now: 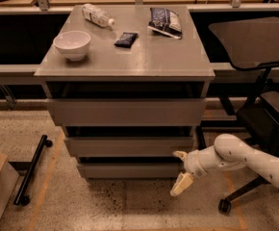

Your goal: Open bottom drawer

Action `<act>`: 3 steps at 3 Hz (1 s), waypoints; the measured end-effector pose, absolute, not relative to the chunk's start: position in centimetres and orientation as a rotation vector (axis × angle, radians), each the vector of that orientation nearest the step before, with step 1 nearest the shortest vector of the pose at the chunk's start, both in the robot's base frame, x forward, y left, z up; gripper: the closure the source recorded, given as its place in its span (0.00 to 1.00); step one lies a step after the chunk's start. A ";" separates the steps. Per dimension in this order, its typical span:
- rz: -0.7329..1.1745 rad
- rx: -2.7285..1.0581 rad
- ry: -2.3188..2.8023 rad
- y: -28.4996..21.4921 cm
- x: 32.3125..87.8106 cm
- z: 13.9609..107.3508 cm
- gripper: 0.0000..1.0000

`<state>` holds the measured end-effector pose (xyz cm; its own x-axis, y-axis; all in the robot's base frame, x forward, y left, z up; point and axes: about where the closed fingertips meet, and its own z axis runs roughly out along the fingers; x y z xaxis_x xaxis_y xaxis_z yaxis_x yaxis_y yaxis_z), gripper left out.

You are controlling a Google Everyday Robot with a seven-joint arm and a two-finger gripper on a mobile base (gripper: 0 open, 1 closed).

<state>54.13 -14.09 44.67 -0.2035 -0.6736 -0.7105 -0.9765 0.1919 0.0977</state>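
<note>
The grey, flat-topped cabinet (125, 61) with 3 stacked drawer fronts fills the middle of the camera view. Your white, rounded robot arm (247, 160) reaches in low from the right. The bottom drawer (130, 170), a plain grey front with no handle, sits lowest of the 3, just above the speckled floor, under the middle drawer front (130, 147). It looks shut.

Its front faces the camera and its long axis runs level, left to right, so it should slide out toward the camera.

The gripper (180, 170) is at the right end of that front with its 2 cream fingers (182, 184) spread wide and holding nothing. One tip is near the front's upper right corner and the other hangs toward the floor. I cannot tell whether either touches the drawer.

With no handle, you probably need to catch the top edge through the dark gap above the front. Hook 1 finger there, further in from the corner if you can, because a pull at the very end may twist the drawer. Then draw straight out, level, without lifting
</note>
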 end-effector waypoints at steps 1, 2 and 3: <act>0.783 -1.481 1.966 -13.2 56.0 39.2 0.00; 0.786 -1.474 1.971 -13.2 55.9 38.7 0.00; 0.784 -1.450 1.992 -13.4 55.6 37.4 0.00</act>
<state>55.63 -13.42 37.37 -0.2676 -0.6389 -0.7213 -0.9591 0.2482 0.1359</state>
